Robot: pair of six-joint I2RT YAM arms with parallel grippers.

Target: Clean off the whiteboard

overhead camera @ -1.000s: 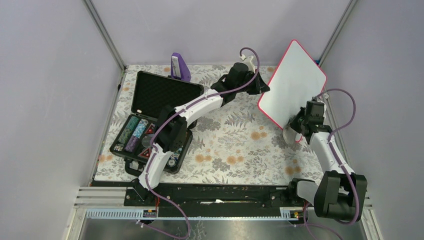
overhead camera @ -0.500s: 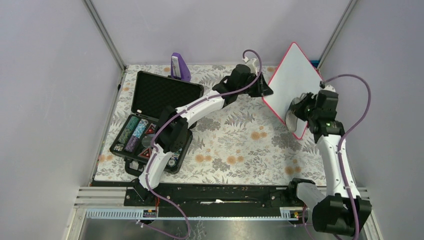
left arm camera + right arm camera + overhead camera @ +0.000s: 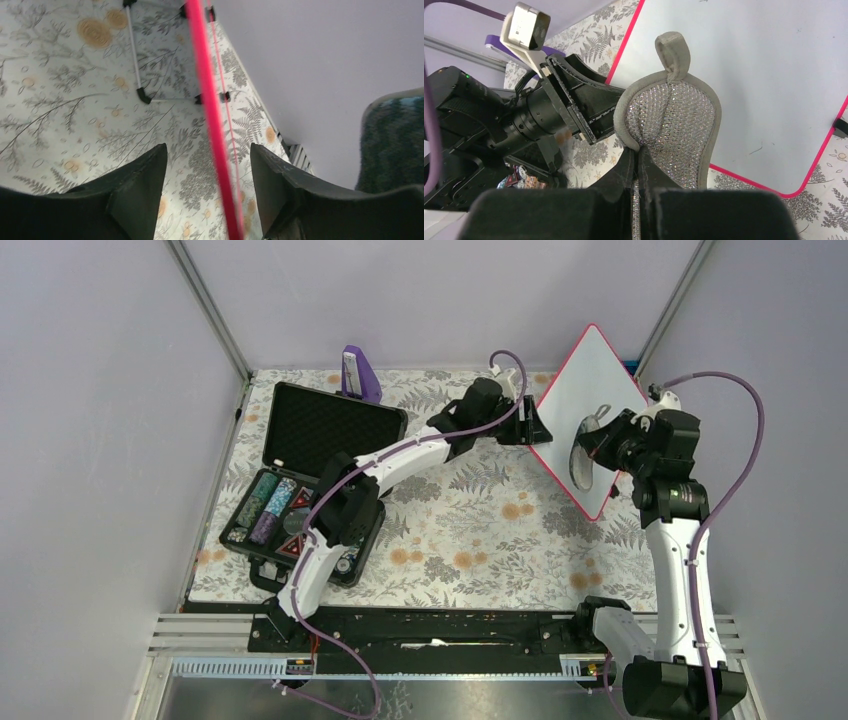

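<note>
The whiteboard (image 3: 596, 380) stands tilted up at the back right, white with a red-pink rim, and its face (image 3: 764, 75) looks almost blank. My left gripper (image 3: 535, 428) is at the board's left edge. Its jaws are open (image 3: 207, 150), and the red rim (image 3: 210, 100) runs between them with a gap on each side. My right gripper (image 3: 608, 437) is shut (image 3: 638, 152) on a grey sparkly pad (image 3: 674, 120) with a hanging loop. The pad (image 3: 583, 457) is held up clear of the board's face.
An open black case (image 3: 300, 480) with poker chips sits at the left of the floral table cover (image 3: 470, 530). A purple object (image 3: 357, 373) stands at the back. A thin white stand leg (image 3: 135, 60) lies behind the board. Walls close in on both sides.
My left gripper has opened and let go of the board's rim. My right arm has risen with the pad, lifting away from the board. The board has turned more edge-on.
</note>
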